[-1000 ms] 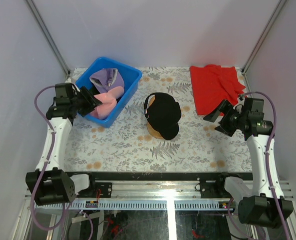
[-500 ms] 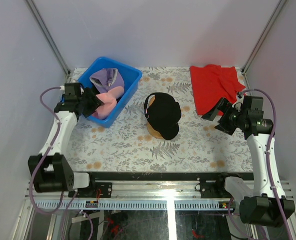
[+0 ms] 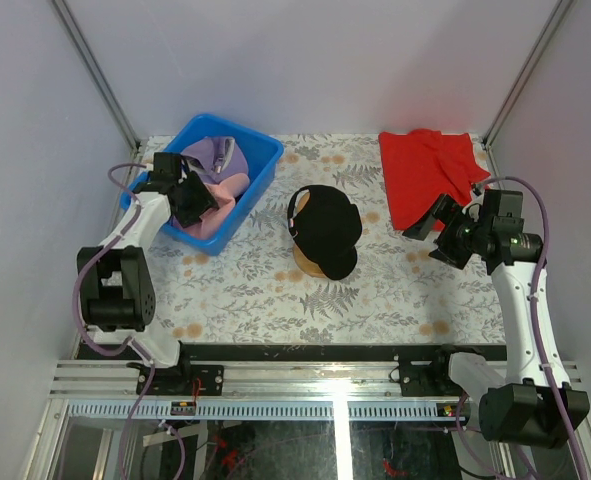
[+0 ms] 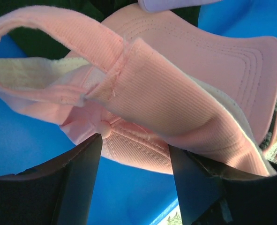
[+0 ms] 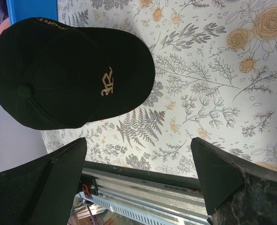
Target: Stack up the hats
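Observation:
A black hat with a gold emblem (image 3: 325, 228) (image 5: 72, 75) sits on a round stand at the table's middle. At its edge shows gold lettering. A pink hat (image 3: 215, 210) (image 4: 152, 84) lies in the blue bin (image 3: 260, 165), with a lavender hat (image 3: 210, 155) (image 4: 171, 3) behind it. My left gripper (image 3: 193, 195) (image 4: 134, 159) is inside the bin, open, its fingertips at the pink hat's lower edge on either side. My right gripper (image 3: 433, 232) (image 5: 138, 164) hangs wide open and empty over the table's right side.
A red cloth (image 3: 430, 175) lies at the back right, just beyond the right gripper. The wooden stand (image 3: 310, 265) shows under the black hat. The bin's blue wall (image 4: 129, 197) is close under the left fingers. Grey walls enclose the floral table.
The left arm has swung toward the back and right, carrying its gripper into the bin against the pink hat. The right gripper has opened a little wider and barely moved.

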`<state>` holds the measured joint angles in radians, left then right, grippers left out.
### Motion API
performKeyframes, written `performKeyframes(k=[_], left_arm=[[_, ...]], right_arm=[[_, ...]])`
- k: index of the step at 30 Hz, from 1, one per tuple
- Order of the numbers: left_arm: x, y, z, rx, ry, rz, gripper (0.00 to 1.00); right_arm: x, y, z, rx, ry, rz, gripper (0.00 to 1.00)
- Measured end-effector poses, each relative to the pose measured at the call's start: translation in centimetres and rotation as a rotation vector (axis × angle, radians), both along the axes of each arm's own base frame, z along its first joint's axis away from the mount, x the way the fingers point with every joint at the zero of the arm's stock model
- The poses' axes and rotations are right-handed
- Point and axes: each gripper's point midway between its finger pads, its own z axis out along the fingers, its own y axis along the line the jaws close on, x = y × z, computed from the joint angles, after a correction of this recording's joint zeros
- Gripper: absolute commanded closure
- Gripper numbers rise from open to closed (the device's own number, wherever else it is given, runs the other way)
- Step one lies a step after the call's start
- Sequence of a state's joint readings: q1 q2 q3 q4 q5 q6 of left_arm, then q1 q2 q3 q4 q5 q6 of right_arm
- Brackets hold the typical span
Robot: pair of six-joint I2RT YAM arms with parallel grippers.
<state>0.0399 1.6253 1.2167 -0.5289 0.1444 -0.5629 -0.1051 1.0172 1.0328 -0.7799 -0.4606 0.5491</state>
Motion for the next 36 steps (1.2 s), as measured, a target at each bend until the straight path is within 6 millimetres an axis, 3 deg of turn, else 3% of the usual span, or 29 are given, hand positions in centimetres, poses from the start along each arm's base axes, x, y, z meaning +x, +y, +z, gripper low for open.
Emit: performKeyframes(k=[4, 11, 18, 22, 25, 27, 31, 34, 36], left_arm=[[1.4, 0.2, -1.1, 0.010, 0.014, -0.003, 0.47], [4.3, -0.1, -2.7, -0.008, 0.022, -0.020, 0.99], [4.9, -0.9, -2.6, -0.055, 0.007, -0.047, 1.00], [4.8, -0.4, -1.3, -0.094, -0.015, -0.046, 1.00], [5.0, 2.0, 0.8, -0.111, -0.056, -0.003, 1.00], [5.6, 4.6, 2.7, -0.100, -0.101, 0.042, 1.00], [6.9, 8.2, 5.7, -0.078, -0.167, 0.088, 0.77], [6.8, 7.9, 6.1, -0.096, -0.175, 0.064, 0.66], [5.9, 6.6, 5.8, -0.122, -0.168, 0.031, 0.63]], right_arm=[[0.2, -0.1, -0.1, -0.002, 0.004, -0.007, 0.00], [0.5, -0.2, -0.5, 0.001, 0.024, -0.026, 0.01], [1.1, -0.4, -0.5, 0.011, 0.026, -0.051, 0.01], [1.4, -0.4, -0.6, 0.018, 0.030, -0.064, 0.00], [1.7, -0.3, -0.5, 0.026, 0.024, -0.071, 0.00], [1.9, 0.0, -0.3, 0.031, 0.016, -0.068, 0.00], [2.0, 0.7, -0.3, 0.041, 0.012, -0.056, 0.01], [1.9, 1.4, -0.4, 0.046, 0.017, -0.038, 0.01], [1.9, 1.7, -0.6, 0.040, 0.021, -0.029, 0.00]])
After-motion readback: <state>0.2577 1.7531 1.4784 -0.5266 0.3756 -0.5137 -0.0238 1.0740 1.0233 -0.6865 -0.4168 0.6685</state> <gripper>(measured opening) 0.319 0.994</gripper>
